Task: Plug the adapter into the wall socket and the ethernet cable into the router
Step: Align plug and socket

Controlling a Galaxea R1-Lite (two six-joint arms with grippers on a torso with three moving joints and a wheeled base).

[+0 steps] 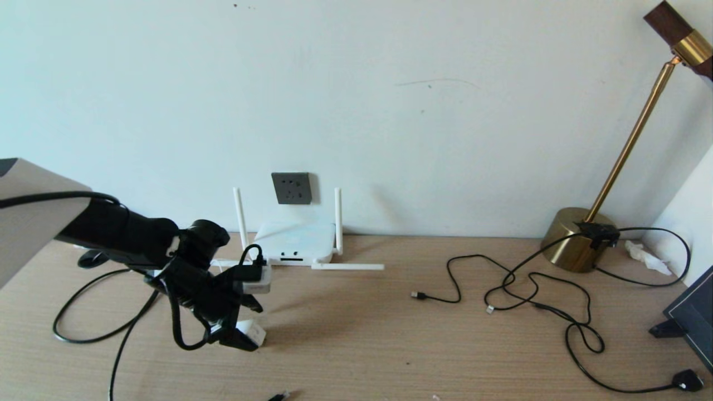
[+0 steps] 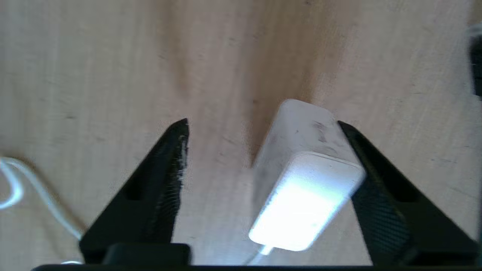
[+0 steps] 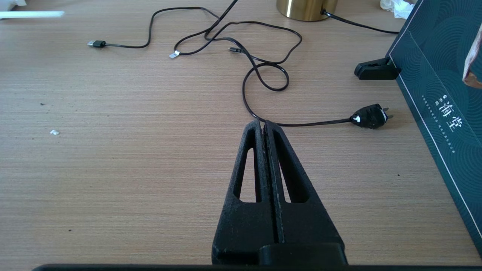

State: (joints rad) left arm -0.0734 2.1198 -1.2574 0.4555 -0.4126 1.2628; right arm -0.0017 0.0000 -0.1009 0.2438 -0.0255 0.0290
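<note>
The white adapter (image 2: pixel 301 180) lies on the wooden table between the fingers of my left gripper (image 2: pixel 262 126). The gripper is open: one finger touches the adapter's side and the other stands well clear. The head view has the adapter (image 1: pixel 255 332) under the left gripper (image 1: pixel 245 328), in front of the white router (image 1: pixel 295 242). The dark grey wall socket (image 1: pixel 291 187) sits on the wall just above the router. The black ethernet cable (image 1: pixel 120 345) loops over the table's left side. My right gripper (image 3: pixel 263 122) is shut and empty, low over the table.
A brass lamp (image 1: pixel 576 245) stands at the back right with thin black cables (image 1: pixel 535 295) strewn before it. A black plug (image 3: pixel 371 116) lies near a dark green box (image 3: pixel 444 94). One router antenna (image 1: pixel 348 267) lies flat on the table.
</note>
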